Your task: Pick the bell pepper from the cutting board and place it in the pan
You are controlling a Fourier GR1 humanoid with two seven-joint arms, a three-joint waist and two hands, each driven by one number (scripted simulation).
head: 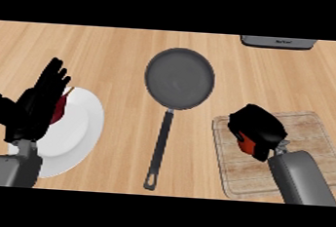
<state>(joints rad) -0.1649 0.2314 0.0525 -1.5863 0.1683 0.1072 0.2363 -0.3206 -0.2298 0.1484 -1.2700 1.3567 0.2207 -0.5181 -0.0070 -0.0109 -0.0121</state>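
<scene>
A dark grey pan (179,78) lies in the middle of the counter, its long handle (159,151) pointing toward me. On the right is a wooden cutting board (310,131). My right hand (255,128) sits over the board's left part, fingers curled round an orange-red bell pepper (246,146), of which only a small patch shows under the hand. My left hand (38,100) stays open at the left, fingers up, over a white plate (80,129).
A dark red item (60,108) lies on the white plate, mostly hidden behind my left hand. A grey appliance (279,42) stands at the counter's far edge on the right. Bare wood lies between the pan handle and the board.
</scene>
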